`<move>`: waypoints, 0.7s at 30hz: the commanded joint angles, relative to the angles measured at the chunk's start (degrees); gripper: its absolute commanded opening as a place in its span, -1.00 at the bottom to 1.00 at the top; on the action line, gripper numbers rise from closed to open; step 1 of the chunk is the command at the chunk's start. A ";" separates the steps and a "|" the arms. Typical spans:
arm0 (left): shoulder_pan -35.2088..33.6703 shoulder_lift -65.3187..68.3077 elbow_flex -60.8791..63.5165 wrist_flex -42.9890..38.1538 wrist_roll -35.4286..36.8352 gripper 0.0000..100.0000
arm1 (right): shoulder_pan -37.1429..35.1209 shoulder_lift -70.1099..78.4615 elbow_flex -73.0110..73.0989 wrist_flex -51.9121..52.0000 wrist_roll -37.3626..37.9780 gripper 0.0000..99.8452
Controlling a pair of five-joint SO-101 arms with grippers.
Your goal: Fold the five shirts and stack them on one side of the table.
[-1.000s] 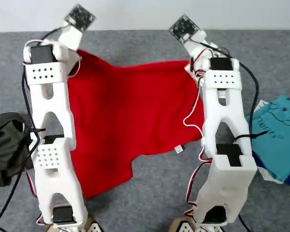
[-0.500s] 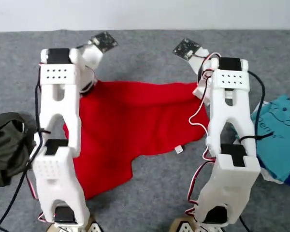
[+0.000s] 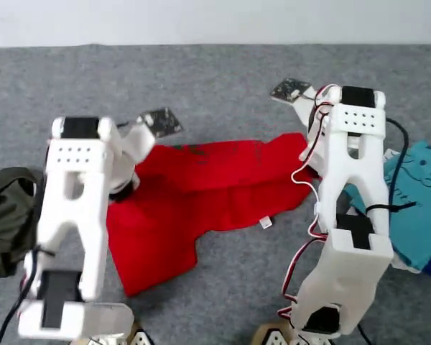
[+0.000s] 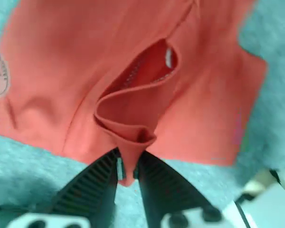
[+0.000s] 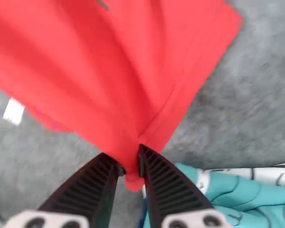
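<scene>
The left hand (image 4: 127, 171) and right hand (image 5: 128, 171) each pinch the red shirt (image 3: 201, 194), half-folded on the desk (image 3: 223, 79); teal shirt (image 3: 416, 194) looks stacked aside, dark shirt (image 3: 7, 215) waits crumpled.

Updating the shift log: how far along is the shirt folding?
Done: a teal printed shirt looks folded at the right side. In hand: left gripper and right gripper both pinch the red fabric shirt, partly folded over. Left: finishing it, plus the crumpled dark olive shirt.
</scene>
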 commanded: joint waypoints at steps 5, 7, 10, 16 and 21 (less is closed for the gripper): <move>0.00 -13.63 15.96 1.76 -5.63 -0.98 | 0.57 -3.56 -0.88 2.07 1.05 -0.98; 0.00 -15.30 18.86 1.76 -6.15 -0.98 | 0.04 -3.65 1.32 1.27 1.14 -0.98; 0.00 -17.05 21.32 1.76 -6.15 -0.89 | -0.22 -3.65 3.08 0.48 2.11 -0.98; -0.18 -19.69 21.85 1.76 -7.82 -0.81 | -0.22 -4.00 3.34 -0.48 2.20 -0.97; -0.18 -23.65 21.49 1.76 -7.56 -0.70 | 0.04 -5.41 3.08 0.57 1.93 -0.70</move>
